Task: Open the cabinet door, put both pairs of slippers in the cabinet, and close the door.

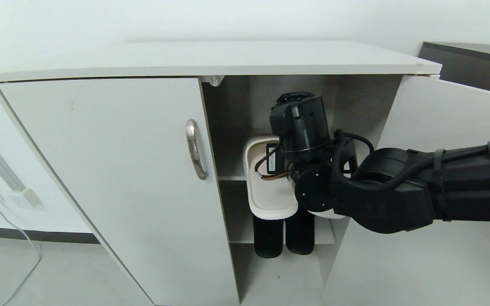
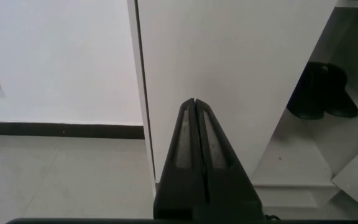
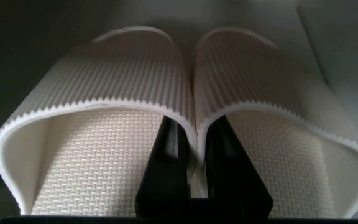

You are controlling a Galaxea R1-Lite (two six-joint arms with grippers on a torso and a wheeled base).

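One pair, the black slippers (image 1: 283,238), already sits on the lower shelf (image 1: 240,233), and the right door (image 1: 440,123) stands open. Your right claw (image 3: 194,168) is clamped on the white slippers (image 3: 129,93), pinching their inner walls, at the middle shelf (image 1: 231,177). Your left claw (image 2: 194,143) is pressed together, empty. Left for you: release, withdraw, close the door.

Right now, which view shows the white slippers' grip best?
Right wrist view: fingers pinch both white slippers by their inner walls. Head view: one insole, arm hiding the grip. Left wrist view faces the closed door.
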